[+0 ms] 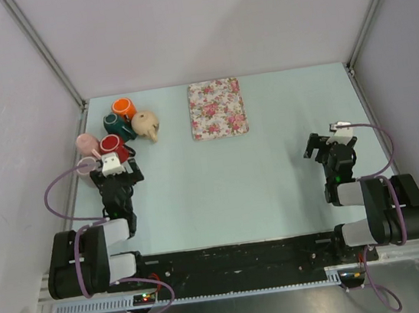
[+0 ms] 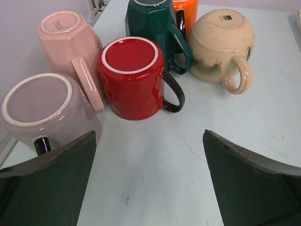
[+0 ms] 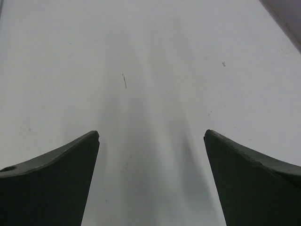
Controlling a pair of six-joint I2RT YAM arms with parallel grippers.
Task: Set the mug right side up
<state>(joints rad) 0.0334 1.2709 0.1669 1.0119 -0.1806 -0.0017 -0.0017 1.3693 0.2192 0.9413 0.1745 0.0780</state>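
Note:
Several mugs stand clustered at the table's far left. In the left wrist view a red mug with a black handle stands upside down, base up, straight ahead of my fingers. A pink mug, a mauve mug and a beige mug are also base up. A dark green mug and an orange mug stand behind. My left gripper is open and empty, just short of the red mug. My right gripper is open and empty over bare table at the right.
A floral mat lies at the far middle of the table. Grey side walls and metal frame posts close in the table on the left, right and back. The mauve mug sits close to the left wall.

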